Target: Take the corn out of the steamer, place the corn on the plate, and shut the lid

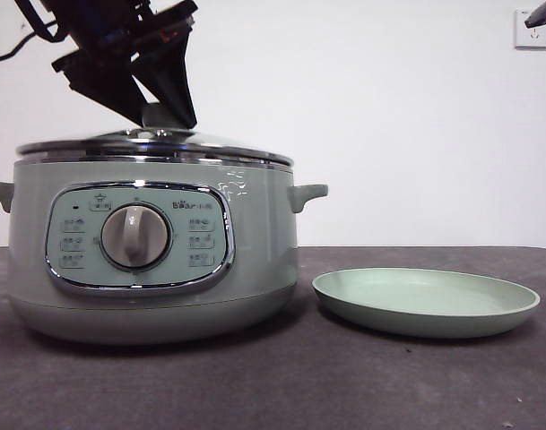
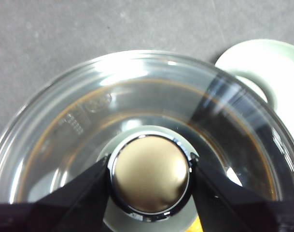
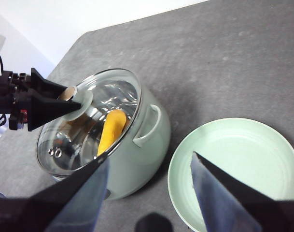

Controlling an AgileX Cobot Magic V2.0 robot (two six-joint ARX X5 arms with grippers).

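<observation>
The steamer (image 1: 255, 269) stands on the left of the table with the glass lid (image 1: 156, 141) on it. My left gripper (image 1: 169, 112) comes down from above and is shut on the lid's knob (image 2: 150, 174), one jaw on each side. The corn (image 3: 112, 129) lies inside the steamer (image 3: 147, 145) and shows through the lid (image 3: 108, 92). The pale green plate (image 1: 425, 300) lies bare to the right of the steamer. My right gripper (image 3: 149, 154) is open and empty, high up at the far right; in the front view it is only a black tip (image 1: 541, 13).
The dark grey table (image 1: 255, 385) runs in front of the steamer and plate. A white wall stands behind, with a socket (image 1: 531, 29) at the top right.
</observation>
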